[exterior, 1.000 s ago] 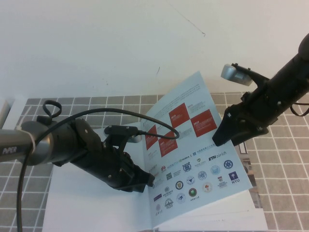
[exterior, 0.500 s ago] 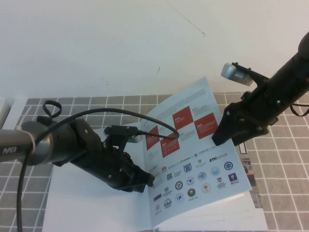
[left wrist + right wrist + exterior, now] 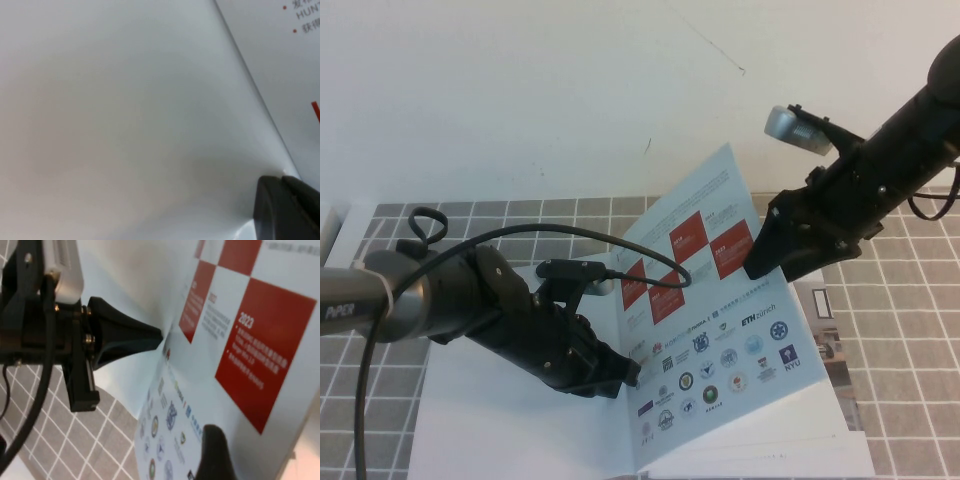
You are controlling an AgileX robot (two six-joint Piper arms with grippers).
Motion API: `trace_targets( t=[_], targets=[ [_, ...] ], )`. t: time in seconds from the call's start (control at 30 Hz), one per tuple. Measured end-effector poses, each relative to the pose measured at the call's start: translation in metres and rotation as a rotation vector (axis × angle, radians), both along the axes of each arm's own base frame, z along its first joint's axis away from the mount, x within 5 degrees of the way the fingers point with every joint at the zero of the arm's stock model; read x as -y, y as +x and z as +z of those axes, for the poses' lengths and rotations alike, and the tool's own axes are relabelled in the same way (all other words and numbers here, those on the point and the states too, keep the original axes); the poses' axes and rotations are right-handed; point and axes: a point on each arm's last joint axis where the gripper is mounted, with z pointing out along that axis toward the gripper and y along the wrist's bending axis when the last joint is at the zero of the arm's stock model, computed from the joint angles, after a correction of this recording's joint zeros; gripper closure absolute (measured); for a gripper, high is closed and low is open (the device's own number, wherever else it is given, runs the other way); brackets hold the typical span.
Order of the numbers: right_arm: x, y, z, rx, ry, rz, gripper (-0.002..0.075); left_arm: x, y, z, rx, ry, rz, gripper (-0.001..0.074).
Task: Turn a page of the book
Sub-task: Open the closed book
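Observation:
The book (image 3: 500, 430) lies open on the tiled mat, its blank left sheet (image 3: 125, 125) filling the left wrist view. The page (image 3: 715, 320), with red-and-white squares above rows of logos, stands lifted and leans left. My left gripper (image 3: 625, 372) is shut, its tip (image 3: 157, 335) resting on the blank sheet close to the spine. My right gripper (image 3: 760, 268) is at the page's upper right edge. One of its fingers (image 3: 212, 450) lies against the printed face (image 3: 250, 340); the other is hidden, and the jaws stand open.
A grey tiled mat (image 3: 920, 330) lies under the book, with a white surface behind it. A printed sheet with dark photos (image 3: 830, 340) peeks out on the right. A black cable (image 3: 520, 240) loops over the left arm.
My right gripper has moved left and a little up, swinging the page further toward the left. The left arm has stayed put.

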Motion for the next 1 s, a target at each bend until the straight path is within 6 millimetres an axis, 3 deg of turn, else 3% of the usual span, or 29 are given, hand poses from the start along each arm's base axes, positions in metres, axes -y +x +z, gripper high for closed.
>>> trace_targets(
  t=[0.13,0.33,0.7,1.0],
  targets=[
    [-0.002,-0.002,-0.002,0.012,-0.057,0.026,0.0278,0.0,0.0,0.0,0.001,0.0,-0.001,0.0738],
    [0.012,-0.002,-0.013,0.025,-0.26,0.041,0.0278,0.0,0.0,0.0,0.001,0.0,-0.001,0.0738],
    [0.015,-0.016,-0.068,0.029,-0.256,-0.031,0.0278,0.0,0.0,0.0,0.001,0.0,-0.001,0.0738],
    [0.013,-0.012,-0.082,0.052,-0.241,-0.078,0.0278,0.0,0.0,0.0,0.001,0.0,-0.001,0.0738]
  ],
)
